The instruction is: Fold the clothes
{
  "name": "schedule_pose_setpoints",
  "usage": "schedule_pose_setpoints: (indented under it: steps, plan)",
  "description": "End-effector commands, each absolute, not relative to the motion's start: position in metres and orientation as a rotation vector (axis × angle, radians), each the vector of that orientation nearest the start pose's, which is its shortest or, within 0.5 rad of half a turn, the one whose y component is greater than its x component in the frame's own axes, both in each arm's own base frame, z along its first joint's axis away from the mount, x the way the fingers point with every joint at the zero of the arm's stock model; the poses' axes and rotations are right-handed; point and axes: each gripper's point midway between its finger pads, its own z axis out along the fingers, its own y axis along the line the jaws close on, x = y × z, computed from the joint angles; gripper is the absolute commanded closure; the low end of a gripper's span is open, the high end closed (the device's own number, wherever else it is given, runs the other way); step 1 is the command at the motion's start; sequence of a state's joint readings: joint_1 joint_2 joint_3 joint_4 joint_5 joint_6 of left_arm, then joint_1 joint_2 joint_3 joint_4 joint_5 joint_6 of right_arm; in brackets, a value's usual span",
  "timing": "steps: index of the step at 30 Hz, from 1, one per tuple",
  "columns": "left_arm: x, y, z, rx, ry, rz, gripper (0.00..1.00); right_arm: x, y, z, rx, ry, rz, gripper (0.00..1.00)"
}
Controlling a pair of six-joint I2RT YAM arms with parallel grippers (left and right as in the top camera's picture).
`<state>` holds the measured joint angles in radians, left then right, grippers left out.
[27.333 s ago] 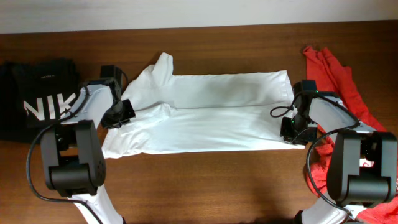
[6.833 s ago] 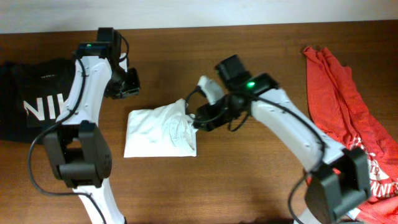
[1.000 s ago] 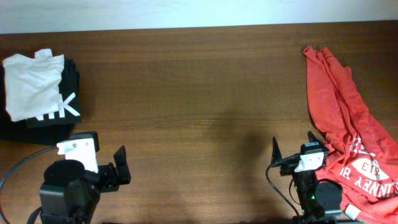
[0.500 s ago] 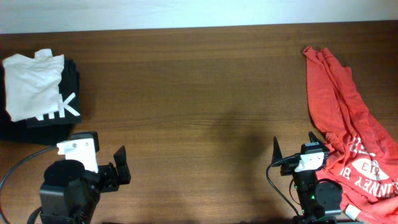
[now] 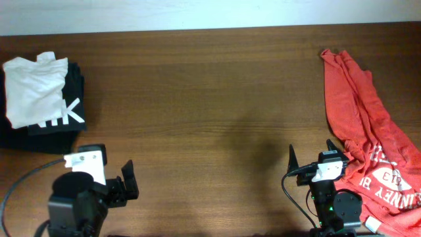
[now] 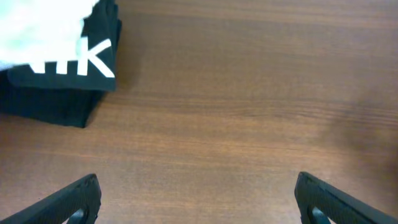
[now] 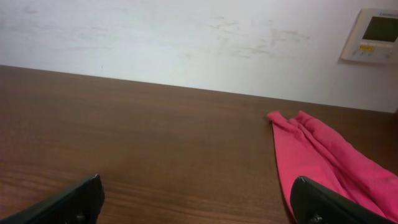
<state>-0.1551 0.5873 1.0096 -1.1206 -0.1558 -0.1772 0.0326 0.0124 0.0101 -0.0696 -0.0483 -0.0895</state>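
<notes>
2 grippers released, fingers spread: left gripper (image 5: 126,183), right gripper (image 5: 312,155).
White T-shirt (image 5: 33,89) folded atop black shirt (image 5: 69,118), far left; red shirt (image 5: 358,125) right.

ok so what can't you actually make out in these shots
white T-shirt: overhead it is folded, so any chest print is hidden; the left wrist view shows only a blurred corner, cut off by the top edge.
black shirt: overhead, its lettering is partly covered by the white T-shirt.
red shirt: overhead, cut off by the right and bottom edges; its print can be read only in part.
wall panel: right wrist, display too small to read.
</notes>
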Motion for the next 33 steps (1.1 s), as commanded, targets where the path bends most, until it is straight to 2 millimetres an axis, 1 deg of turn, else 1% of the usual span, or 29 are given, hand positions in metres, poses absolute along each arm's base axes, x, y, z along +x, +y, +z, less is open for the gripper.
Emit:
schedule_pose_setpoints:
  steps: [1, 4, 5, 6, 8, 10, 12, 15, 17, 33]
  plan:
    - [0.187, 0.002, 0.225, -0.132, 2.201, 0.010, 0.01, 0.246, 0.015, 0.157, -0.136, 1.639, -0.018, 0.01]
    - [0.205, -0.001, 0.191, -0.142, 2.039, -0.029, 0.01, 0.246, 0.015, 0.157, -0.136, 1.639, -0.019, 0.01]
    - [0.212, -0.003, 0.182, -0.143, 1.972, -0.049, 0.01, 0.246, 0.015, 0.157, -0.136, 1.639, -0.018, 0.01]
    - [0.218, -0.005, 0.177, -0.144, 1.914, -0.066, 0.01, 0.246, 0.015, 0.157, -0.136, 1.639, -0.019, 0.01]
    - [0.228, -0.010, 0.173, -0.125, 1.809, -0.106, 0.01, 0.246, 0.015, 0.157, -0.136, 1.639, -0.018, 0.01]
    - [0.239, -0.020, 0.182, -0.013, 1.650, -0.111, 0.01, 0.246, 0.015, 0.157, -0.136, 1.639, -0.019, 0.01]
    - [0.245, -0.022, 0.187, 0.021, 1.539, -0.098, 0.01, 0.246, 0.015, 0.157, -0.136, 1.639, -0.018, 0.01]
    - [0.245, -0.019, 0.156, 0.018, 1.652, -0.083, 0.01, 0.246, 0.015, 0.157, -0.136, 1.639, -0.018, 0.01]
    - [0.245, -0.022, 0.157, 0.030, 1.649, -0.098, 0.01, 0.246, 0.015, 0.157, -0.136, 1.639, -0.018, 0.01]
    - [0.245, -0.022, 0.157, 0.030, 1.649, -0.097, 0.01, 0.246, 0.015, 0.157, -0.136, 1.639, -0.019, 0.01]
